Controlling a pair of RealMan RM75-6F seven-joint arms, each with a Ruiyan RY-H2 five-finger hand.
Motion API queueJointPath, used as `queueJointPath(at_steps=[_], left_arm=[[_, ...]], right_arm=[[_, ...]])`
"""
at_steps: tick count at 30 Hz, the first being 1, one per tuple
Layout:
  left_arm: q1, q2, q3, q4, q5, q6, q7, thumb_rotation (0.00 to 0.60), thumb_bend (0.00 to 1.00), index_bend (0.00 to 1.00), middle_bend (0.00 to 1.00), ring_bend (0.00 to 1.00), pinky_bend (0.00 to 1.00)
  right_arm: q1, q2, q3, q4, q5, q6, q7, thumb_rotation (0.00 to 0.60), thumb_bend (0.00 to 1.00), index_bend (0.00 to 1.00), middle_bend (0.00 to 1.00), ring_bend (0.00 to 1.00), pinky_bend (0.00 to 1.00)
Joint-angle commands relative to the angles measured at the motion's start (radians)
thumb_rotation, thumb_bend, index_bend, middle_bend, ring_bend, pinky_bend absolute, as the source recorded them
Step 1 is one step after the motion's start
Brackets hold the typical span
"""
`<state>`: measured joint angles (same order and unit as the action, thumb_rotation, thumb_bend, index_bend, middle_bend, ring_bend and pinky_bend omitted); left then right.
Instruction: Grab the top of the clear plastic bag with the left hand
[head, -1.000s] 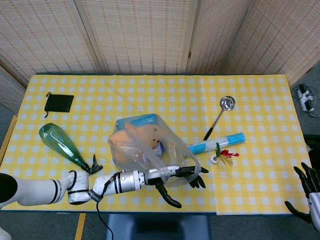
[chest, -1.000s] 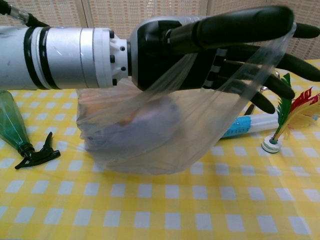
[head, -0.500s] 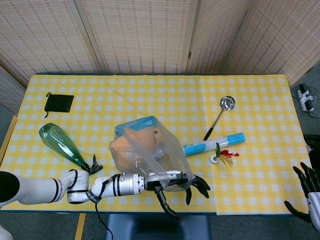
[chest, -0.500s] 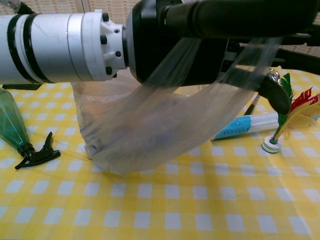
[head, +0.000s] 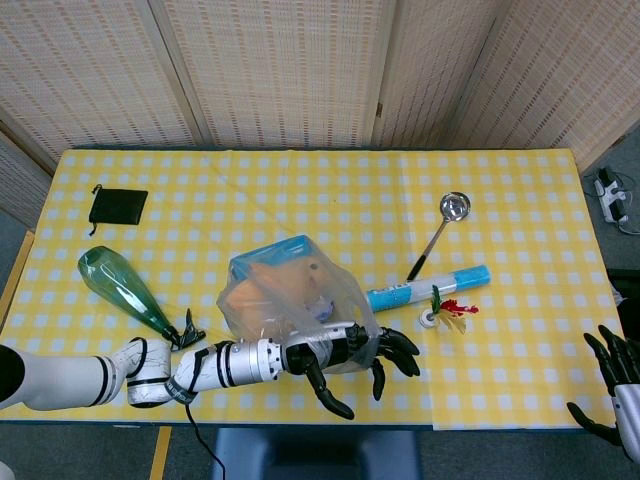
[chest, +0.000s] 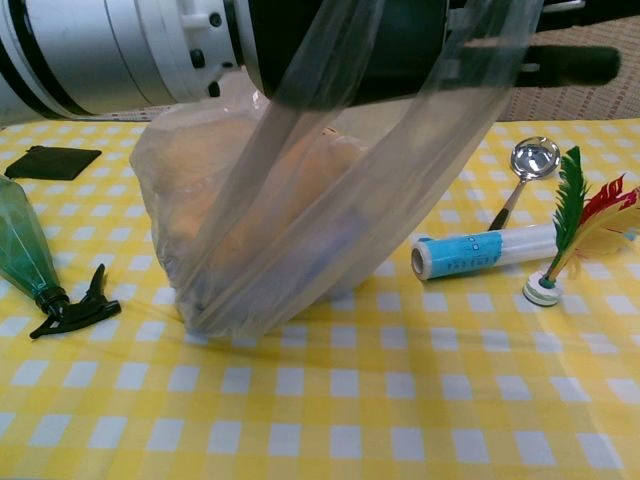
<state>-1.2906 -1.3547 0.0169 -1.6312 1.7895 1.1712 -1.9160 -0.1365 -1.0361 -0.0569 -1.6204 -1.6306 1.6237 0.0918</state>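
Observation:
The clear plastic bag (head: 290, 295) stands near the table's front edge, with an orange item and a blue-lidded box inside. Its top is stretched into taut strips (chest: 300, 190) that run up and wrap over my left hand (head: 345, 352). That hand holds the bag's top from the front, its dark fingers (head: 398, 347) sticking out to the right past the plastic. In the chest view the left hand (chest: 340, 40) fills the top edge, and the bag (chest: 200, 230) hangs below it, still touching the cloth. My right hand (head: 612, 385) hangs off the table's front right corner, fingers apart and empty.
A green spray bottle (head: 120, 285) lies left of the bag, and a black pouch (head: 118, 207) sits further back. To the right lie a white and blue tube (head: 425, 287), a feather shuttlecock (head: 445, 310) and a metal ladle (head: 440, 230).
My left hand has risen almost straight up, pulling the bag's top strips tight. The bag has been tugged more upright and now stands taller.

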Motion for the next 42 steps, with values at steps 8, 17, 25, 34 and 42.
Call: queueJointPath(at_steps=[8, 17, 25, 34, 42], left_arm=[[0.057, 0.072, -0.074, -0.154, -0.252, -0.084, 0.217, 0.600, 0.48, 0.61, 0.78, 0.75, 0.83], [0.136, 0.094, -0.183, -0.315, -0.595, -0.114, 0.670, 0.600, 0.71, 0.86, 1.00, 0.98, 1.00], [0.204, 0.144, -0.279, -0.390, -0.675, -0.131, 0.762, 0.600, 0.81, 0.91, 1.00, 1.00, 1.00], [0.231, 0.372, -0.482, -0.464, -0.806, -0.300, 0.694, 0.600, 0.82, 0.91, 1.00, 1.00, 1.00], [0.215, 0.579, -0.743, -0.424, -0.923, -0.463, 0.608, 0.600, 0.82, 0.91, 1.00, 1.00, 1.00]], right_arm=[[0.005, -0.001, 0.000, -0.004, 0.004, -0.011, -0.007, 0.600, 0.23, 0.00, 0.00, 0.00, 0.00], [0.013, -0.002, -0.001, -0.008, 0.006, -0.030, -0.019, 0.600, 0.24, 0.00, 0.00, 0.00, 0.00], [0.016, -0.003, -0.004, -0.012, 0.001, -0.034, -0.027, 0.600, 0.23, 0.00, 0.00, 0.00, 0.00], [0.014, -0.003, -0.007, -0.009, -0.012, -0.022, -0.024, 0.600, 0.24, 0.00, 0.00, 0.00, 0.00], [0.022, -0.004, 0.000, -0.013, 0.009, -0.041, -0.026, 0.600, 0.24, 0.00, 0.00, 0.00, 0.00]])
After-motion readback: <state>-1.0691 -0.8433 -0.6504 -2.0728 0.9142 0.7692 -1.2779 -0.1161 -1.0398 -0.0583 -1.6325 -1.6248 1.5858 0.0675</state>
